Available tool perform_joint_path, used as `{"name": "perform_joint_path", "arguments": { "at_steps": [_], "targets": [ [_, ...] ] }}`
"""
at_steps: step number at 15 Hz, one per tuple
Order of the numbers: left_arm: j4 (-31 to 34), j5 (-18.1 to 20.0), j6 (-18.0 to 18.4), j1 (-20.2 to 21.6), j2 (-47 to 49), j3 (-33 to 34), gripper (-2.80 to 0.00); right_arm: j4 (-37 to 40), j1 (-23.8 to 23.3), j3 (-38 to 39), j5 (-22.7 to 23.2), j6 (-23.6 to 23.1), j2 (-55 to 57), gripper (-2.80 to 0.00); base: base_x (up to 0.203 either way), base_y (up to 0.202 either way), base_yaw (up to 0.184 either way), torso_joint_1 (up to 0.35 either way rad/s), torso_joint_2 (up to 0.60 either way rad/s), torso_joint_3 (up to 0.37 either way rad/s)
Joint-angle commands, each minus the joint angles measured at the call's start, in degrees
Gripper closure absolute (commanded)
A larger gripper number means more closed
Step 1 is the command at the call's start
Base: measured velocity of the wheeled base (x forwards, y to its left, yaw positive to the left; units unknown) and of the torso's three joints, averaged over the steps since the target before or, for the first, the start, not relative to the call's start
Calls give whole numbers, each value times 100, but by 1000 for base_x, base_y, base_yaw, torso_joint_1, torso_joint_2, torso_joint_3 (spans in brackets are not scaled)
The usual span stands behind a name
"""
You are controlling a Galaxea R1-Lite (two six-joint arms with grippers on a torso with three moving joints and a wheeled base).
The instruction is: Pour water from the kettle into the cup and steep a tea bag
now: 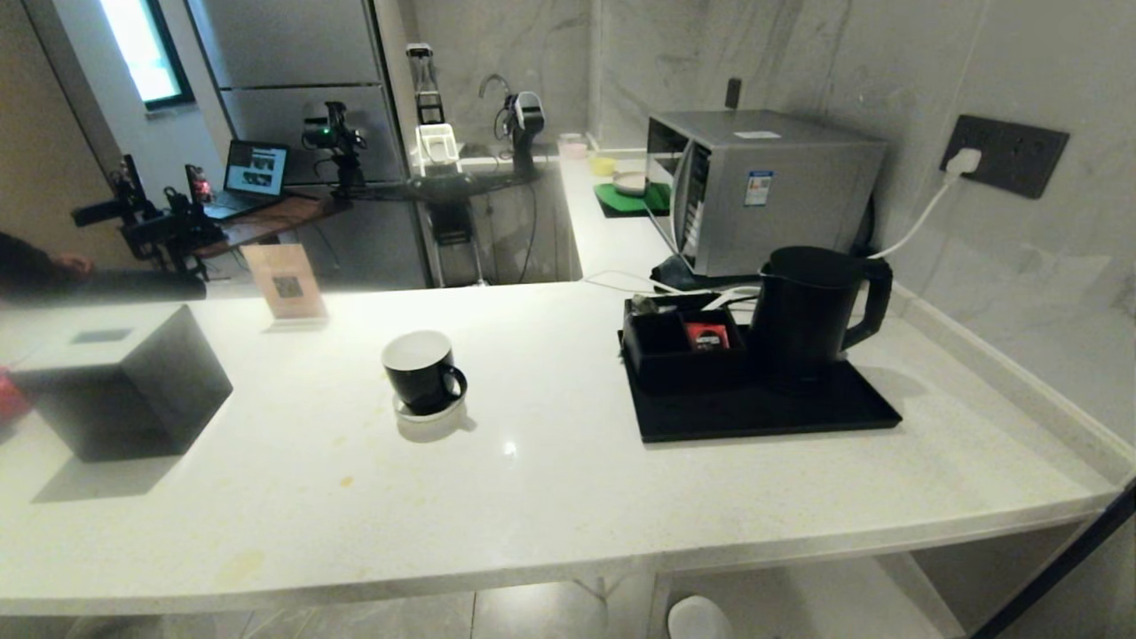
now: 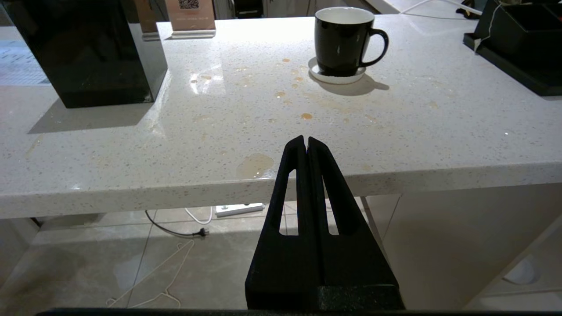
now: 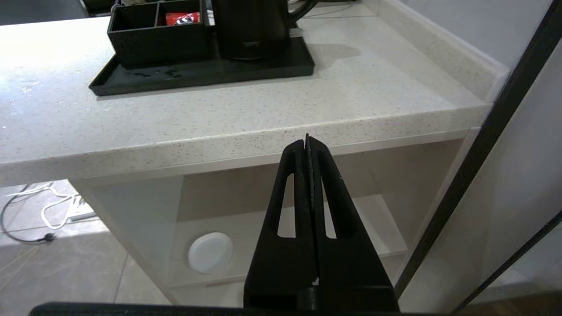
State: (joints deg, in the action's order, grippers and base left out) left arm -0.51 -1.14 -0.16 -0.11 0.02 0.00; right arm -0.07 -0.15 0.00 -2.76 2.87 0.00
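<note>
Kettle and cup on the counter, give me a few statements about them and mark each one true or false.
1. The kettle stands on a black tray. True.
2. The cup lies tipped on its side. False: it stands upright on a white saucer.
3. The left gripper holds the cup. False: it is shut on nothing, short of the counter's edge.
4. The right gripper is shut and empty. True.
</note>
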Motion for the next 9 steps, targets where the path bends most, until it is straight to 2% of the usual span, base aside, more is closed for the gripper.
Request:
{"name": "perform_joint_path", "arguments": {
  "at_steps": [1, 9],
  "targets": [
    [-2, 0, -2, 2, -2, 0, 0, -1, 7, 0, -6, 3, 9, 0, 0, 0, 0, 0, 0, 0],
    [-2, 0, -2, 2, -2, 0, 0, -1, 7, 0, 1, 3, 1, 0, 0, 0, 0, 0, 0, 0]
  ]
}}
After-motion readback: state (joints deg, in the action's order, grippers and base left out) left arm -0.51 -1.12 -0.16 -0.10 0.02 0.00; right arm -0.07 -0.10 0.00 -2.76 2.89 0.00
